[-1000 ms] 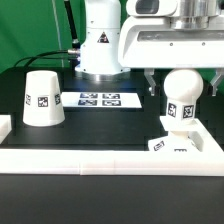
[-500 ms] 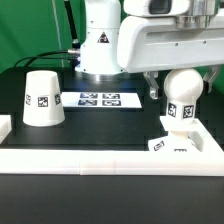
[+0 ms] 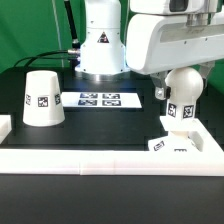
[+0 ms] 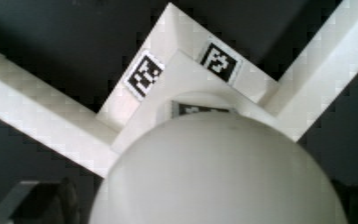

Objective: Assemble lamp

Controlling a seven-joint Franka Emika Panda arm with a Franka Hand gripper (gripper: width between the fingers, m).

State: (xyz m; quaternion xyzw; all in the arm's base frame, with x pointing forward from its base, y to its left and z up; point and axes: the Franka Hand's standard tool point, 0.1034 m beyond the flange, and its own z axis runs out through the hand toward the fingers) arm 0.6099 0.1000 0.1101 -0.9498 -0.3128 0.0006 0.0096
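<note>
The round bulb [image 3: 184, 86] stands upright on its stem on the low square base [image 3: 172, 146] at the exterior view's right. The tapered shade [image 3: 42, 97] stands mouth down at the exterior view's left, apart from them. My gripper [image 3: 183, 90] has come down over the bulb and is open, with one dark finger [image 3: 158, 94] beside the bulb's left flank; the other finger is partly visible at the right flank. In the wrist view the bulb [image 4: 202, 170] fills the foreground between the jaws of the gripper [image 4: 194, 212], and the tagged base [image 4: 179, 72] lies beyond it.
The marker board [image 3: 100, 98] lies flat in the middle of the black table. A raised white wall [image 3: 100, 158] runs along the front edge and corners around the base. The robot's white pedestal [image 3: 100, 45] stands at the back.
The gripper has moved down and toward the exterior view's left, closing in over the bulb. The bulb, base and shade have not moved.
</note>
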